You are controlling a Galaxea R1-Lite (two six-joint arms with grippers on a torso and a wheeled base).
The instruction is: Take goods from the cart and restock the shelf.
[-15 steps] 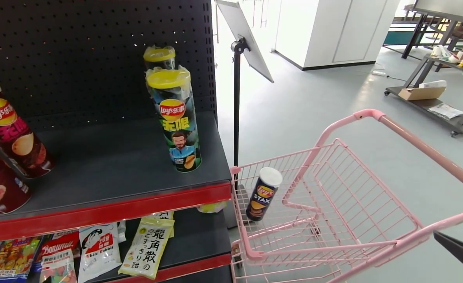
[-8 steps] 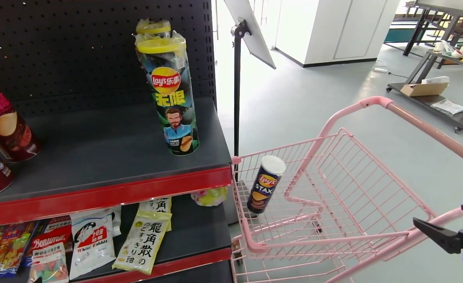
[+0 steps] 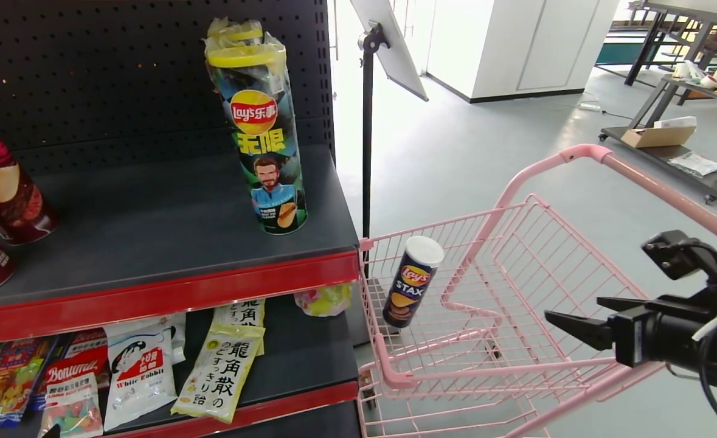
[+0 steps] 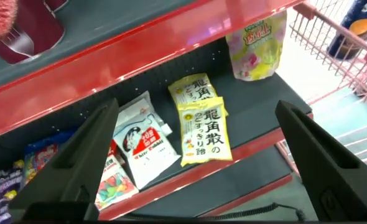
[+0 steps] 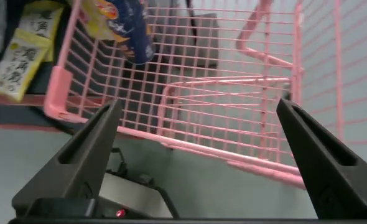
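The right gripper (image 3: 577, 310) is held with its jaws spread wide and nothing between them, at the near right side of the pink wire cart (image 3: 519, 182) and well apart from the chip can (image 3: 412, 281). In the right wrist view the same gripper (image 5: 196, 162) is seen pointed into the cart basket (image 5: 233, 124), with the can (image 5: 124, 28) at the far left corner. The left gripper (image 4: 193, 155) is likewise spread wide and empty, and is aimed at the lower shelf level. The chip can is a short dark blue cylinder with a white lid and a picture of chips low on its side. It is leaned, tilted, against the left wall of the basket. The shelf (image 3: 163, 292), with a red front edge, is located left of the cart. On its upper level a tall can with a yellow lid (image 3: 265, 134) is stood upright near the right end, with a second yellow-lidded can (image 3: 230, 29) just behind it. Dark red cans (image 3: 2, 188) are placed at the left end. On the lower level a white packet (image 4: 143, 140), two overlapping yellow packets (image 4: 203, 127) and a pale bag (image 4: 256, 43) at the right end are laid out.
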